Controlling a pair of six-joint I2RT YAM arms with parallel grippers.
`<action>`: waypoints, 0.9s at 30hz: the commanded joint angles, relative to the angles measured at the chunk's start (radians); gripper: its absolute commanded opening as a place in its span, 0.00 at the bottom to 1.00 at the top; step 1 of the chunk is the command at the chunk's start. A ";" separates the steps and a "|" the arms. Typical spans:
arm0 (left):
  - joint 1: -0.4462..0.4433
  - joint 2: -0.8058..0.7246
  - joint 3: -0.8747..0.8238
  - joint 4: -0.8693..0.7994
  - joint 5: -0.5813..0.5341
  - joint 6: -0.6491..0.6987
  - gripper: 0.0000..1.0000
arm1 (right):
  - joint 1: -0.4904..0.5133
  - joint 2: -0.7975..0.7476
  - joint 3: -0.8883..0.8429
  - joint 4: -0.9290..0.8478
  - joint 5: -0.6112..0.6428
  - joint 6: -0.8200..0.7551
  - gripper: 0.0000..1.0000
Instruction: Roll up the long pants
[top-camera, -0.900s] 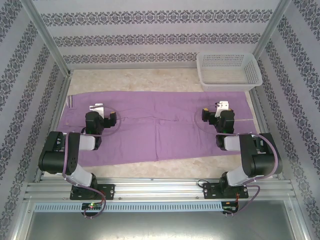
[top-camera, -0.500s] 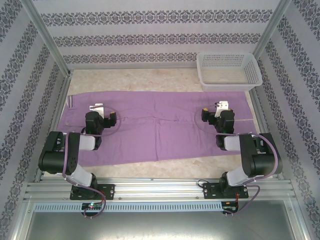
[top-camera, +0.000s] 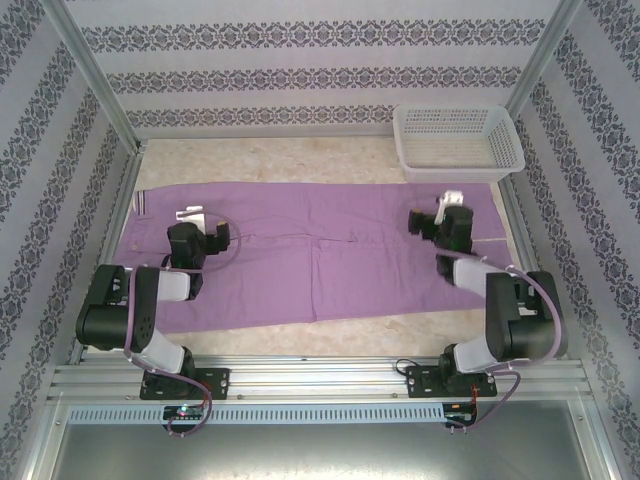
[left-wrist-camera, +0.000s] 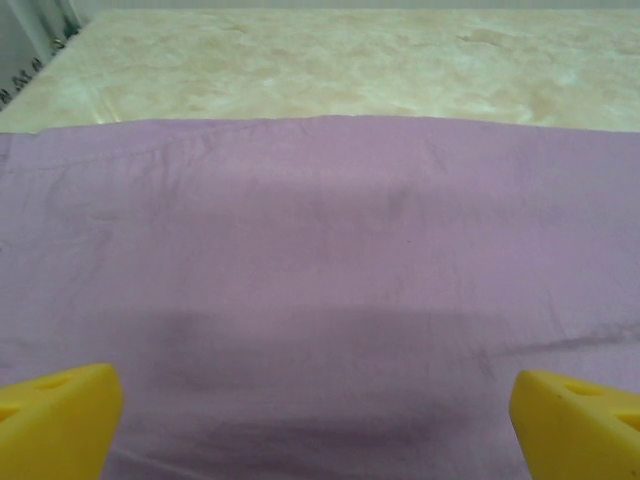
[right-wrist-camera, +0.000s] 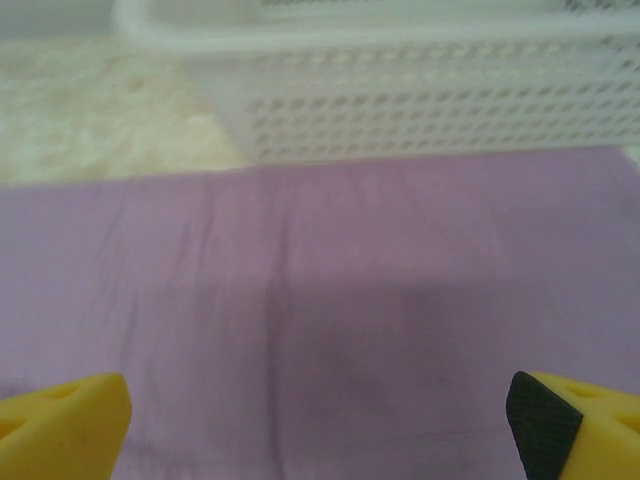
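The long pants (top-camera: 320, 250) lie flat and spread across the table, lilac, with the striped waistband (top-camera: 138, 203) at the far left edge. My left gripper (top-camera: 190, 216) hovers over the left part of the cloth, jaws wide open; its yellow fingertips (left-wrist-camera: 55, 420) frame bare purple fabric (left-wrist-camera: 320, 280). My right gripper (top-camera: 450, 203) hovers over the right part near the leg ends, also wide open, with yellow fingertips (right-wrist-camera: 60, 420) on either side of smooth fabric (right-wrist-camera: 330, 300). Neither holds anything.
A white perforated basket (top-camera: 458, 140) stands at the back right, just beyond the pants' far edge, and appears close ahead as the basket (right-wrist-camera: 420, 90) in the right wrist view. Beige tabletop (top-camera: 270, 160) lies behind the pants. Patterned walls enclose the cell.
My right gripper has shifted only slightly. The left gripper has barely shifted.
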 joint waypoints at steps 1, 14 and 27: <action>-0.002 -0.061 0.186 -0.340 -0.268 -0.121 1.00 | -0.066 -0.035 0.306 -0.506 0.027 0.124 0.97; 0.507 -0.153 0.739 -1.655 -0.170 -0.820 1.00 | -0.421 -0.132 0.277 -0.727 -0.319 0.565 0.88; 0.783 -0.410 0.288 -1.602 -0.007 -1.044 1.00 | -0.506 -0.215 0.093 -0.765 -0.421 0.620 0.86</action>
